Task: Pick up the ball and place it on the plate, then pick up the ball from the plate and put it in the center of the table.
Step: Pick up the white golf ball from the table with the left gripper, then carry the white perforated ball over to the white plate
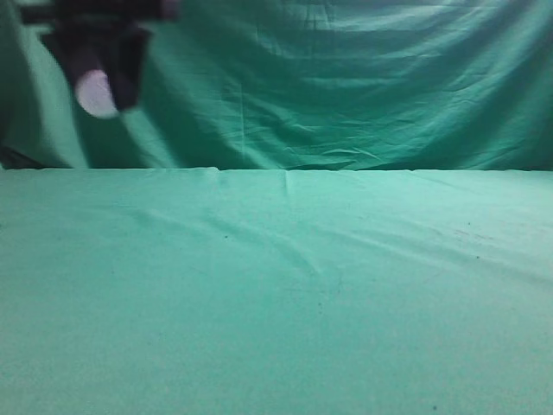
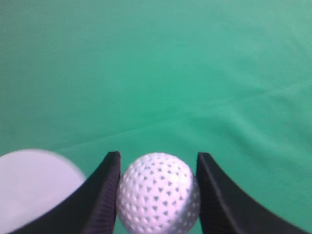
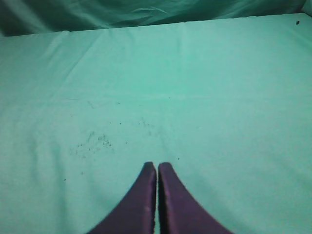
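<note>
The desk (image 1: 276,294) is filling the lower part of the exterior view, covered in green cloth with light wrinkles, and a folded green curtain (image 1: 346,78) is hanging behind it. The left hand (image 1: 97,65) is hovering high at the top left of the exterior view, well above the desk, blurred. In the left wrist view the left hand (image 2: 158,195) is gripping the ball (image 2: 158,192) between its two black fingers (image 2: 100,200), both pressing against the ball's sides. The ball (image 1: 95,93) is sitting up in the air in that grip, white and dimpled. A white plate (image 2: 34,187) is showing below at the lower left edge, just beside the left finger in the view. The right hand (image 3: 157,168) is hanging over bare cloth, its fingers pinched together with only a thin slit between them, holding nothing.
</note>
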Available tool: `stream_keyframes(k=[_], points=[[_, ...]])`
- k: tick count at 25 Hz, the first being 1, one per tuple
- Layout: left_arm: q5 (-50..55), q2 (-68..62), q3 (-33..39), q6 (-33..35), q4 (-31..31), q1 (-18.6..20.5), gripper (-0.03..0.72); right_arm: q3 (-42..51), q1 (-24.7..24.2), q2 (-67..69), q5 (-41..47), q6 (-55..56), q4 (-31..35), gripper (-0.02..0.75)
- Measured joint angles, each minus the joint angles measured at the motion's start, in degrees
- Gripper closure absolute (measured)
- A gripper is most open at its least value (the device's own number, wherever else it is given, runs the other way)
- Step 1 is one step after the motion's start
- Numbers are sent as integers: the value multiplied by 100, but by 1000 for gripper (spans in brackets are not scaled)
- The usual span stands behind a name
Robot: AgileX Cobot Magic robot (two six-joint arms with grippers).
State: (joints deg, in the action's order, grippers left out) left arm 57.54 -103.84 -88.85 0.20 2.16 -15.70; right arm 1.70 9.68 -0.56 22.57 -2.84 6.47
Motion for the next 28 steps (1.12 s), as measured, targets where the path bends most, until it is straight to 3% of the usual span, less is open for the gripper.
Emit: stream_keyframes(k=[6, 10, 13, 20, 28], points=[[-297, 765, 1199, -22, -85, 1240, 393, 0, 0, 0, 0, 0, 0, 738], [-1016, 1027, 2282, -33, -116, 1771, 393, 0, 0, 0, 0, 0, 0, 738], [-1306, 1016, 2549, -33, -27, 2049, 393, 0, 0, 0, 0, 0, 0, 738], [-1599, 735, 2561, -33, 488, 2197, 393, 0, 0, 0, 0, 0, 0, 738], [-2243, 386, 2561, -25, 587, 2197, 393, 0, 0, 0, 0, 0, 0, 738]])
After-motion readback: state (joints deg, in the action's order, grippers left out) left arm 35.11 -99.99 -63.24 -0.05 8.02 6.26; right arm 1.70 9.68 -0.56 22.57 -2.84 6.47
